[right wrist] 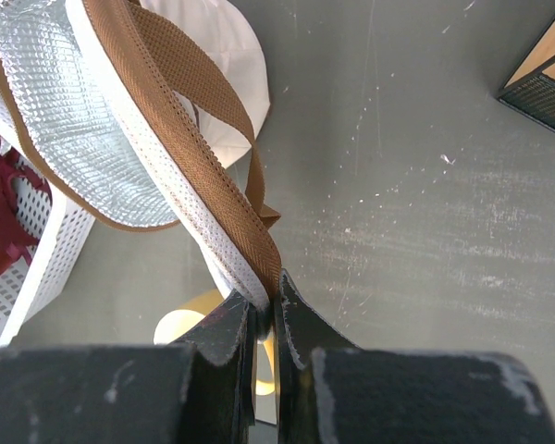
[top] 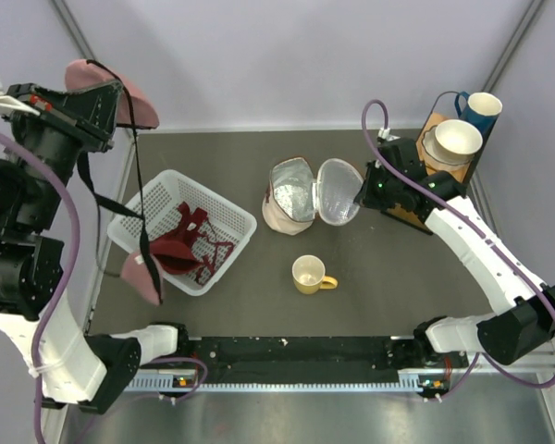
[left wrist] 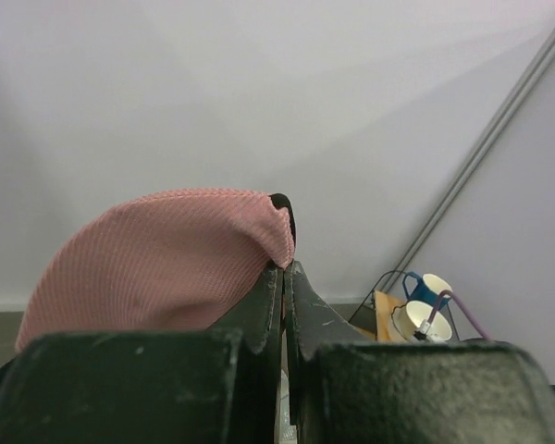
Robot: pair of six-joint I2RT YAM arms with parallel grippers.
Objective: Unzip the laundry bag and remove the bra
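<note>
The dark table (top: 398, 277) spreads out under me. On its left side sits the white lattice basket (top: 217, 198), with dark maroon fabric and thin straps lying inside. Near the middle stands the laundry bag (top: 287, 199), unzipped, with its round lid (top: 339, 191) flipped out to the right, silvery lining up. The bra (top: 144, 109) is out of the bag and well apart from it. One pink cup is up high at the far left, a black strap drops from it, and the other pink cup (top: 144, 276) dangles at the basket's near-left wall. A yellow mug (top: 308, 275) stands near the bag, on the near side. My left claw (left wrist: 284, 268) is pinched closed on the raised cup's edge — my right claw (right wrist: 276, 289) is pinched closed on the lid's rim, at the brown trim.
</note>
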